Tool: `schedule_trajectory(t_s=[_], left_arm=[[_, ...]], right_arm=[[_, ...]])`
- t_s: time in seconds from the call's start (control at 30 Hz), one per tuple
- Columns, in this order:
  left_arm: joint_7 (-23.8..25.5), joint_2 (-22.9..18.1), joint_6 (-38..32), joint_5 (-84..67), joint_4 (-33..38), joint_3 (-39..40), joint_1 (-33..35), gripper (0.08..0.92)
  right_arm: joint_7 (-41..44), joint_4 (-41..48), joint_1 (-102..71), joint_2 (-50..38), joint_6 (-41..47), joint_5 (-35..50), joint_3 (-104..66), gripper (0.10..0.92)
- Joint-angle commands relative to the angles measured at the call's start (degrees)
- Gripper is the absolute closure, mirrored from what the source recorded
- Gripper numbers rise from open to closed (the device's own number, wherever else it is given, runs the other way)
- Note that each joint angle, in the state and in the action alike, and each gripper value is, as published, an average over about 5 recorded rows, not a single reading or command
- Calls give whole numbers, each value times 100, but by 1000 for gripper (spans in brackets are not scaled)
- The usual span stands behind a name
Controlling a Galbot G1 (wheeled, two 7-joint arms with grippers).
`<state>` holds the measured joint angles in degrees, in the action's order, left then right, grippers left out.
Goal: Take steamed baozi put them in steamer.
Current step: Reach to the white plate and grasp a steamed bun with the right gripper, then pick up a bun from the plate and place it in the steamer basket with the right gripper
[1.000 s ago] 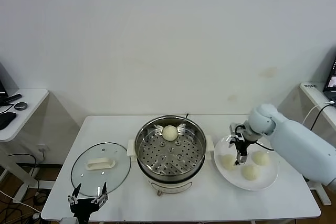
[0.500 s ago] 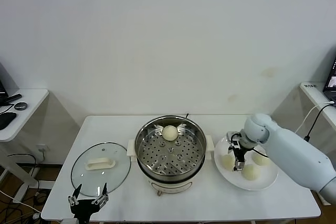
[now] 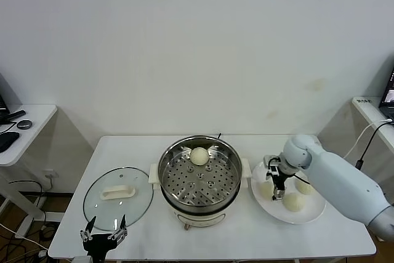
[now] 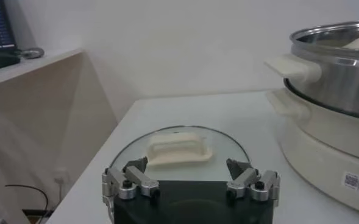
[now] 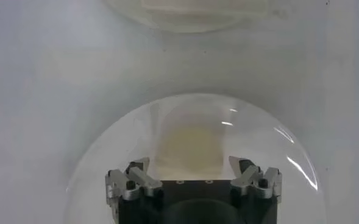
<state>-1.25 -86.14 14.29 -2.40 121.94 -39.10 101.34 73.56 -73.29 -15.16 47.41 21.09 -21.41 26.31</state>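
Observation:
The steamer [image 3: 165,165] stands mid-table with one baozi [image 3: 199,156] on its perforated tray at the back. Three more baozi lie on the white plate [image 3: 315,211] to its right: a left one [image 3: 265,191], a front one [image 3: 293,202] and a right one [image 3: 305,185]. My right gripper [image 3: 276,184] is open and low over the plate, right beside the left baozi. In the right wrist view the gripper [image 5: 191,165] has its fingers spread on either side of that baozi [image 5: 191,137]. My left gripper [image 3: 103,235] is parked, open and empty, at the table's front left.
A round glass lid [image 3: 118,196] with a white handle lies flat left of the steamer, just beyond my left gripper [image 4: 188,165]. The steamer's white side handle [image 4: 292,66] juts toward it. A side desk [image 3: 21,129] stands at the far left.
My right gripper has moved straight down over the plate, beside the left baozi. The left arm has not moved.

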Motion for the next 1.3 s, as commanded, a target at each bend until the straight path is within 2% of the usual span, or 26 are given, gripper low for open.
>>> schedule_trajectory(t_s=[0.03, 0.2, 0.43, 0.63, 0.8, 0.93, 1.1, 1.3], left_arm=[[2, -5, 1, 5, -23, 3, -10, 177], [4, -8, 2, 6, -30, 4, -11, 177], [4, -10, 1, 12, -60, 25, -43, 177], [1, -16, -4, 35, -62, 77, -55, 177], [-19, -26, -30, 281, -76, 129, -134, 177], [-22, -12, -29, 341, -31, 131, -186, 177], [-45, 0, -23, 342, 39, 100, -208, 177], [-66, 14, -26, 356, 169, 166, -211, 177]], right_arm=[[27, 86, -29, 50, -23, -56, -23, 203], [84, 117, -23, 50, -18, -105, -22, 222], [92, 122, -24, 40, -17, -89, -42, 388], [165, -4, 207, -107, 66, 218, -71, 466], [308, -425, 1297, -542, 292, 1097, 574, 473], [414, -642, 2900, -650, 576, 2192, 1777, 473], [517, -637, 4775, -192, 838, 3425, 3018, 472], [573, -467, 5725, 683, 1106, 4164, 3586, 474]])
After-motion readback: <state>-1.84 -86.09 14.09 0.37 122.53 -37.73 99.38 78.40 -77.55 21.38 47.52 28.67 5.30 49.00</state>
